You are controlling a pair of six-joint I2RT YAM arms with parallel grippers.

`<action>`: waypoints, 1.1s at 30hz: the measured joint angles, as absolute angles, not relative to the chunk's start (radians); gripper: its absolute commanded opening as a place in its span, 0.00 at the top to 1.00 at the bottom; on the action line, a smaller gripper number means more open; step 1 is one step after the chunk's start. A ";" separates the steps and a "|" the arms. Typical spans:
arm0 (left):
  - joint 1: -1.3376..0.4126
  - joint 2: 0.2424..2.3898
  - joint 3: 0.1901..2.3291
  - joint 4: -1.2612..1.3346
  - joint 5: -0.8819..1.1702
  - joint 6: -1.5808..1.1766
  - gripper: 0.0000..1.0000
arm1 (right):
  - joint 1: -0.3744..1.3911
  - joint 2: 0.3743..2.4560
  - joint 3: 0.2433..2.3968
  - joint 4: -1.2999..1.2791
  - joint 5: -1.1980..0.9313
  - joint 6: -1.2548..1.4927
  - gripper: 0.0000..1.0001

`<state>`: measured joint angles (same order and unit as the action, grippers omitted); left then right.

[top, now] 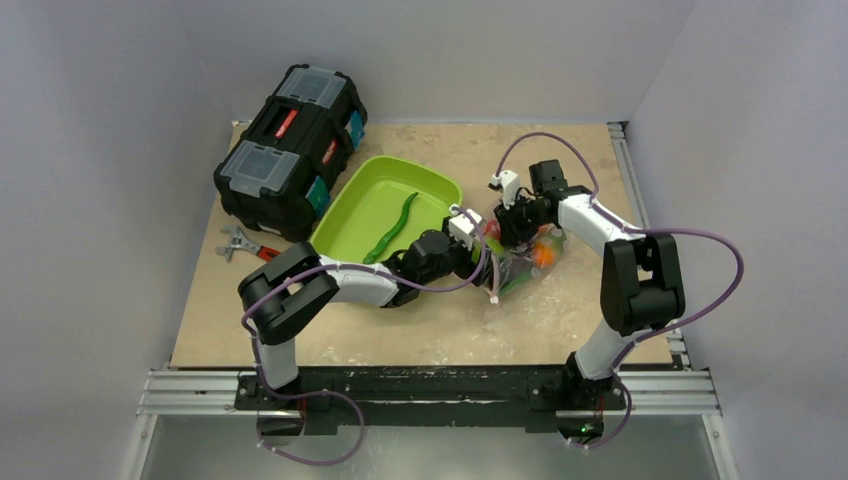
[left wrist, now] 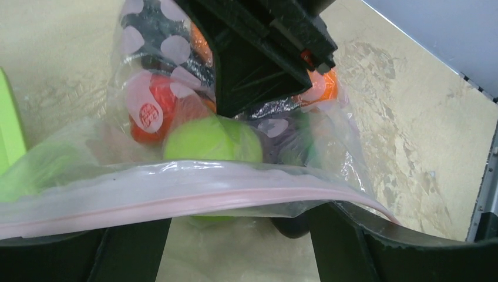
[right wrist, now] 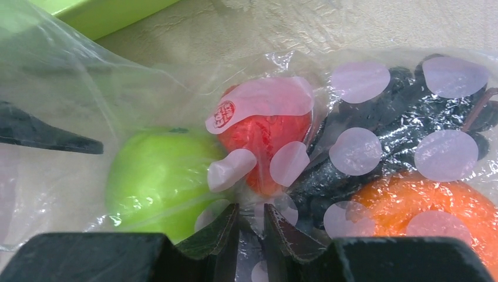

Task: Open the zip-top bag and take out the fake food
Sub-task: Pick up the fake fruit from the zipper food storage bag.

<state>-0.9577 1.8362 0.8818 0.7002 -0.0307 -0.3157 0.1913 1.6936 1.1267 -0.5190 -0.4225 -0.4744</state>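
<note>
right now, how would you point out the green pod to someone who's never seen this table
Find the black toolbox at the table's back left; a lime-green tray sits beside it. The long, wavy, darker green pod lies alone in that tray, unlike the rounder pieces inside the clear bag.

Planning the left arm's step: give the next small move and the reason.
Probably ease the open left pincer forward to the glossy lime-green plastic ball and close on it: the ball sits just behind the pink zip strip of the clear crinkly plastic bag, which the right pincer pinches.
</note>
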 measured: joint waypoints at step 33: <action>-0.942 1.964 1.087 0.400 -0.082 -0.173 0.39 | 0.190 1.714 1.127 -0.567 -0.509 -0.492 0.77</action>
